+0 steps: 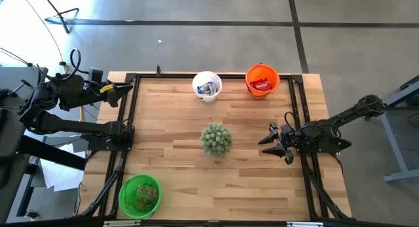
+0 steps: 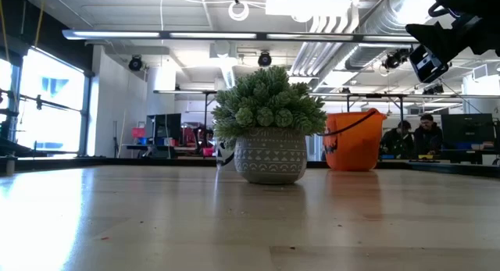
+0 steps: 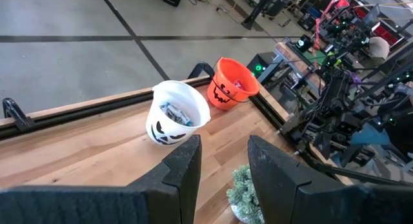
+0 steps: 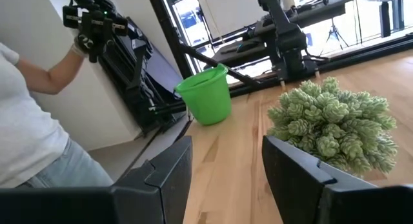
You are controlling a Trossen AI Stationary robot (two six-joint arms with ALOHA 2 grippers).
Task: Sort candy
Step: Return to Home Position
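Observation:
The candy lies in three buckets. Blue-and-white wrappers fill the white bucket, red packets the orange bucket, and tiny pieces the green bucket. One tiny red piece lies on the wood between the white bucket and the plant. My left gripper hovers open at the table's far-left corner, its fingers pointing toward the white bucket. My right gripper is open near the right edge, level with the plant and facing it, and holds nothing.
A green spiky plant in a grey patterned pot stands at the table's middle. A black rail frames the table's sides. A person in a white shirt stands beyond the table's near side. Bare wood surrounds the plant.

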